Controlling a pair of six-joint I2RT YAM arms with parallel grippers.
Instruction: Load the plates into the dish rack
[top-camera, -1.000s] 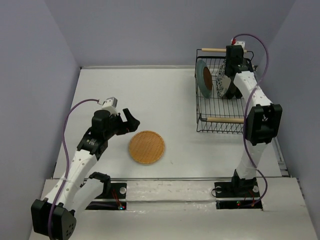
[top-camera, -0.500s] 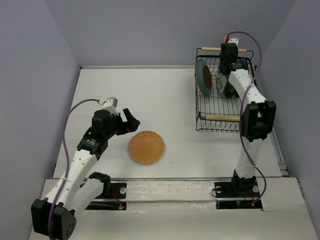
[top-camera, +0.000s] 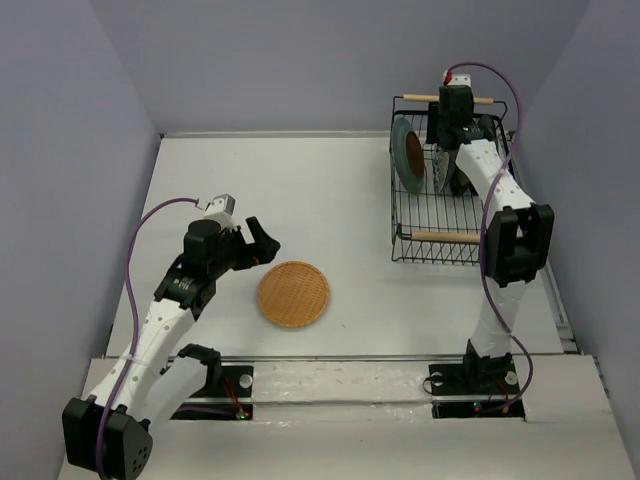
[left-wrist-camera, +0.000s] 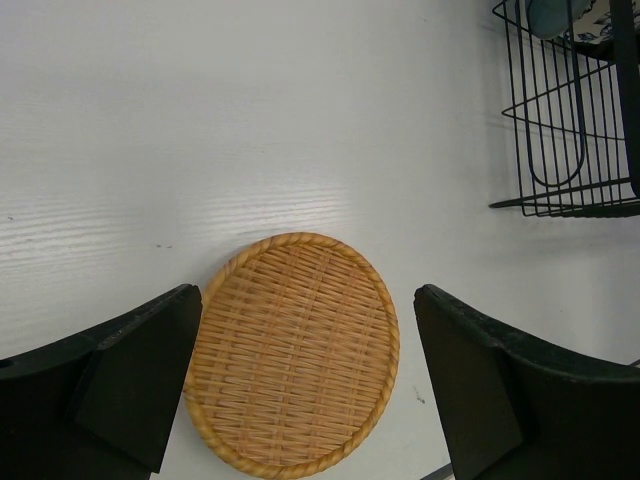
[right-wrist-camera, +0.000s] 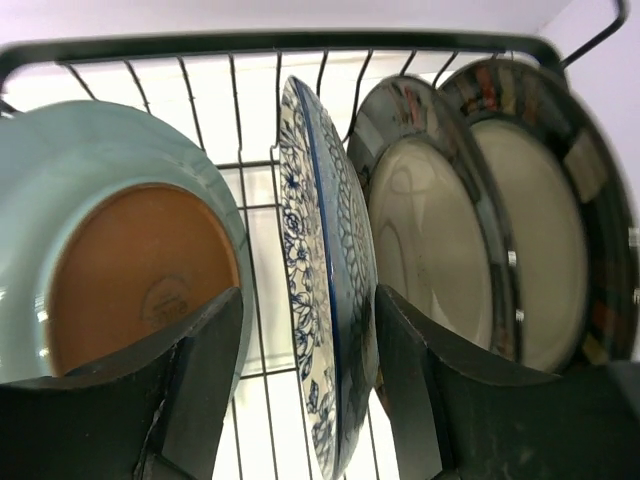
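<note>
The orange-tan woven plate (top-camera: 293, 294) lies flat on the white table. My left gripper (top-camera: 264, 242) hovers beside it, open, and in the left wrist view the woven plate (left-wrist-camera: 292, 352) shows between the wide-spread fingers (left-wrist-camera: 130, 370). The black wire dish rack (top-camera: 400, 210) stands at the far right. On edge in it are a teal plate (right-wrist-camera: 60, 180), a blue-and-white floral plate (right-wrist-camera: 330, 250) and two beige plates with dark striped rims (right-wrist-camera: 430, 250) (right-wrist-camera: 540, 240). My right gripper (right-wrist-camera: 305, 330) straddles the floral plate's edge, jaws apart, with a gap at the left finger.
The rack has two light wooden rod handles, one at its near side (top-camera: 450, 239) and one at its far side (top-camera: 425, 99). Grey walls close in the table on the left, back and right. The rack's near corner (left-wrist-camera: 570, 150) shows in the left wrist view.
My right gripper's jaws have opened off the floral plate, which stays standing in the rack, and the wrist has shifted slightly toward the far handle. The left arm and woven plate have not moved.
</note>
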